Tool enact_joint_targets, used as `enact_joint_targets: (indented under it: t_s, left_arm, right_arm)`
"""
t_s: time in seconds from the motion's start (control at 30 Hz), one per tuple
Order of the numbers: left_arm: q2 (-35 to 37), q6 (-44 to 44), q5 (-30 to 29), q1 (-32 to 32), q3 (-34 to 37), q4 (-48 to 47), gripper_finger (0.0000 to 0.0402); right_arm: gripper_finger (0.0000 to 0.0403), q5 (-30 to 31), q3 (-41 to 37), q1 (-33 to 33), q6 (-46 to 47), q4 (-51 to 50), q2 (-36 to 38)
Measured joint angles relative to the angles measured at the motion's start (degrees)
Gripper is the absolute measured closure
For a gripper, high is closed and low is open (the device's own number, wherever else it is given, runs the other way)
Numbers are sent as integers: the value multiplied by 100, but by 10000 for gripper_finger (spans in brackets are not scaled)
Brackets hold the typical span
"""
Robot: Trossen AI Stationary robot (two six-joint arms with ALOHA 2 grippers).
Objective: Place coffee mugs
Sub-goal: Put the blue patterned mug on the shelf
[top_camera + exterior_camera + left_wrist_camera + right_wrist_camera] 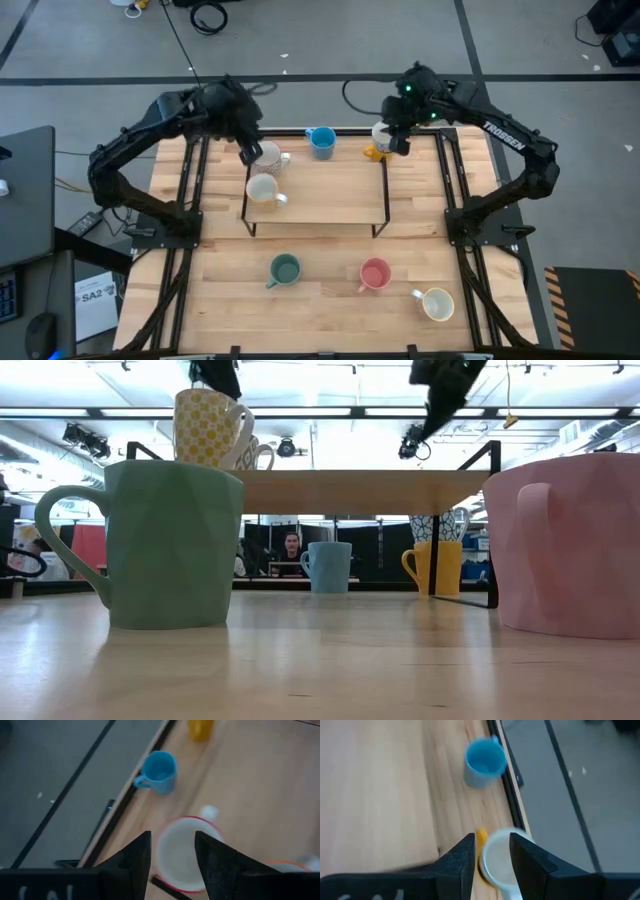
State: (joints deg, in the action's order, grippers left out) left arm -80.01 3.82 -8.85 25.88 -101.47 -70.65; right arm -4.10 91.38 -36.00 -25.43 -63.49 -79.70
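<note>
A yellow-patterned mug (205, 425) stands on its base on the raised wooden shelf (330, 195) at its far left, with a white mug (263, 190) with a reddish-brown pattern beside it. My left gripper (172, 840) hovers open above the patterned mug (182, 852), clear of it in the low view. My right gripper (491, 840) hangs open over a white patterned mug (497, 860), which stands on top of a yellow mug (435, 565) at the far right. A blue mug (321, 141) stands on the table behind the shelf. Green (285, 269), pink (375, 274) and cream (437, 303) mugs stand near the front.
The shelf rests on a black metal frame (385, 185) with thin legs. Black rails (190, 200) run along both table sides. The table's far edge lies just behind the blue mug. Bare wood shows on the shelf's middle and right.
</note>
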Motion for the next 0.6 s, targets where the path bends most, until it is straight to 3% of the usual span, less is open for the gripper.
enact_joint_targets:
  t_s: [0.27, 0.6]
  left_arm:
    - [0, 332, 564, 828, 0, 320, 244]
    - [-17, 352, 615, 1035, 0, 358, 244]
  right_arm:
    - [275, -26, -576, -939, -46, -45, 31]
    - [275, -40, -1090, -1453, -173, 700, 22]
